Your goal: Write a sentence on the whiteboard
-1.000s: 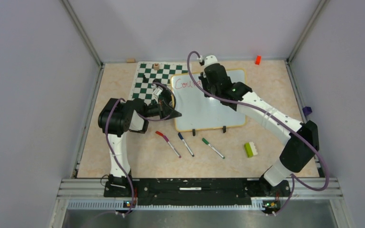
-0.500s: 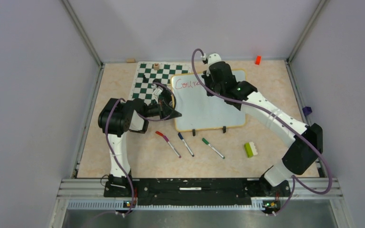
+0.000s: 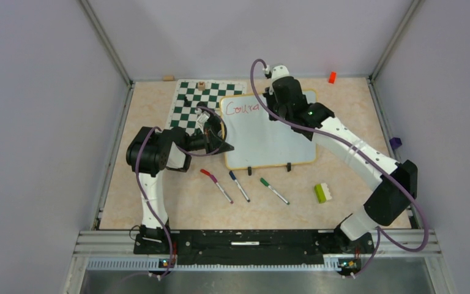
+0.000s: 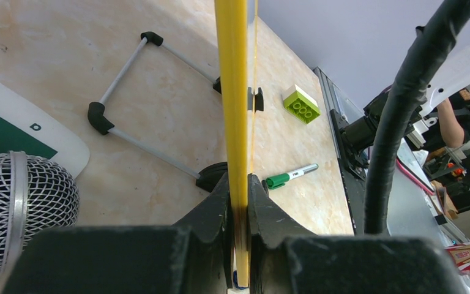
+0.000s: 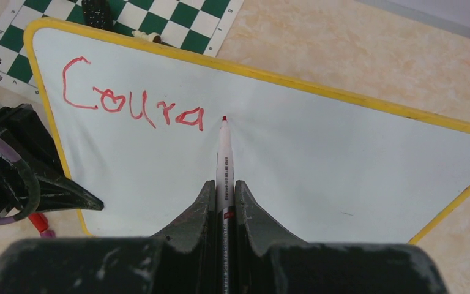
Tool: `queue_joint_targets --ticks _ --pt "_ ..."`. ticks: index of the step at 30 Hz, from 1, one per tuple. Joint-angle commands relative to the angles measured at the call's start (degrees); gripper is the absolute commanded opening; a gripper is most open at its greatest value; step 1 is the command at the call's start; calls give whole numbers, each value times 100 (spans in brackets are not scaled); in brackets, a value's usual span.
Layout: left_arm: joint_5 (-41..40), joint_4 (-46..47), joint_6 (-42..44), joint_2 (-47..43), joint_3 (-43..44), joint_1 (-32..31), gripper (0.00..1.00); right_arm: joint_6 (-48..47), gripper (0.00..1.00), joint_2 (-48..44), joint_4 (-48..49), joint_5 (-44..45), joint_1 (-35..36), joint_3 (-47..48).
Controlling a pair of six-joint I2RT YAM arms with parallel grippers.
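The whiteboard (image 3: 269,138), white with a yellow rim, lies at the table's middle back, partly over the chessboard mat. Red letters "Coura" (image 5: 131,105) run along its top left; they also show in the top view (image 3: 243,108). My right gripper (image 5: 224,187) is shut on a red-tipped marker (image 5: 224,153), whose tip is at the board just right of the last "a". In the top view the right gripper (image 3: 276,103) is over the board's upper middle. My left gripper (image 4: 238,184) is shut on the board's yellow rim (image 4: 232,92), at its left edge (image 3: 223,147).
A green-and-white chessboard mat (image 3: 188,105) with a few pieces lies behind left. Red (image 3: 216,184), blue (image 3: 239,185) and green (image 3: 274,190) markers lie in front of the board. A green brick (image 3: 324,192) is front right and an orange block (image 3: 331,77) back right. A mesh ball (image 4: 18,208) is by the left gripper.
My right gripper has moved to the right along the board's top, and more red letters now show behind it. The left arm has not moved.
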Motion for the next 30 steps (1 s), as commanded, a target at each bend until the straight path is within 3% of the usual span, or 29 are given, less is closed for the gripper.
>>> queue_joint_targets --ticks 1,8,23,30 --pt "120 484 418 -158 -80 -24 4 -98 0 173 88 235 -51 365" --pt "120 490 421 -170 -89 -27 4 -154 0 404 127 356 -56 468" --pt "128 491 427 -160 -77 -28 4 -239 0 194 7 -361 -60 52" --pt "125 485 428 -161 -81 -28 4 -300 0 72 -183 221 -56 -90"
